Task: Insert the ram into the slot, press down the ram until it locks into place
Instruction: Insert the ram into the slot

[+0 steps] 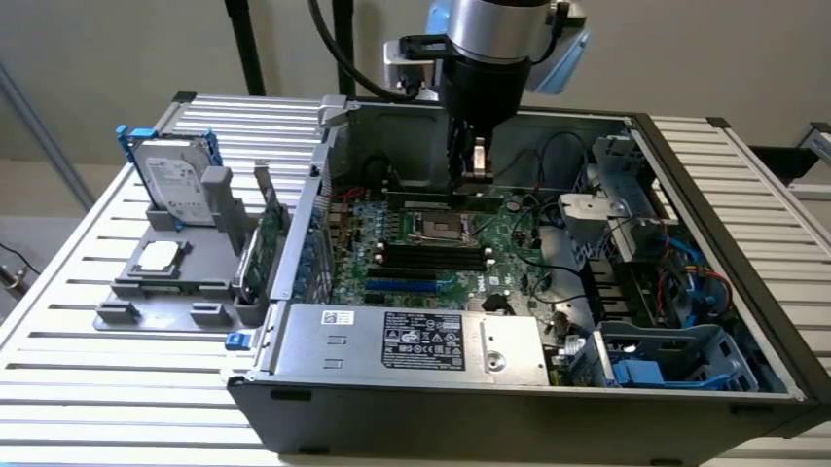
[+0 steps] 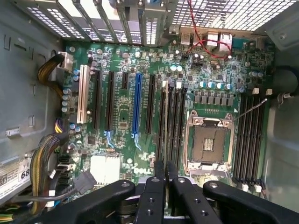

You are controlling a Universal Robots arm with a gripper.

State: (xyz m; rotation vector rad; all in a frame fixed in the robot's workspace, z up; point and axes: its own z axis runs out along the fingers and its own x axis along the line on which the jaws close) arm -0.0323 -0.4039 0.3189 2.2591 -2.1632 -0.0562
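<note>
My gripper (image 1: 477, 173) reaches down into the open computer case (image 1: 299, 321) over the motherboard (image 2: 121, 116). Its fingers are shut on the ram (image 1: 435, 202), a thin green stick that lies level right under the fingertips. In the wrist view my gripper (image 2: 164, 164) has the ram (image 2: 164, 121) edge-on, running along the black memory sockets (image 2: 176, 121) beside the CPU socket (image 2: 208, 140). I cannot tell whether the ram sits in a socket or hovers just above it. A second bank of empty sockets (image 2: 247, 135) lies on the other side of the CPU socket.
A silver power supply (image 1: 415, 341) fills the case's near side, and a drive cage with blue parts (image 1: 668, 365) stands on the exterior view's right. Outside the case, a grey fixture (image 1: 169, 268) holds a hard drive (image 1: 175, 180) and a green expansion card (image 1: 267, 243). Cable bundles (image 2: 49, 161) crowd the board's edge.
</note>
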